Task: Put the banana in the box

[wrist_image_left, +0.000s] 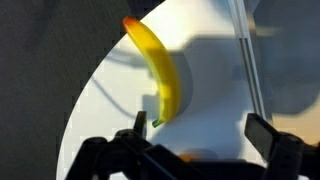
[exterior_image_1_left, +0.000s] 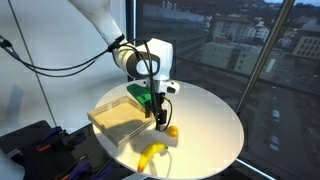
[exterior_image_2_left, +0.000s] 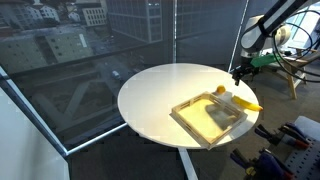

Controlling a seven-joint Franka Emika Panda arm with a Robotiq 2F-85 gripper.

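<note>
The yellow banana (exterior_image_1_left: 150,153) lies on the round white table (exterior_image_1_left: 210,120) near its front edge, outside the box (exterior_image_1_left: 118,118), a shallow tan tray. In an exterior view the banana (exterior_image_2_left: 245,103) rests just beside the box (exterior_image_2_left: 208,117). My gripper (exterior_image_1_left: 160,122) hangs well above the table between the box and a small orange fruit, a little away from the banana. The wrist view shows the banana (wrist_image_left: 160,75) ahead of the left finger (wrist_image_left: 140,125). The gripper (wrist_image_left: 200,130) is open with nothing between its fingers.
A small round orange fruit (exterior_image_1_left: 172,130) (exterior_image_2_left: 220,90) sits right by the gripper, and in an exterior view it lies beyond the box. Black equipment (exterior_image_1_left: 30,145) stands beside the table. Tall windows (exterior_image_2_left: 80,50) surround the table, whose rim (exterior_image_2_left: 125,100) drops off all round.
</note>
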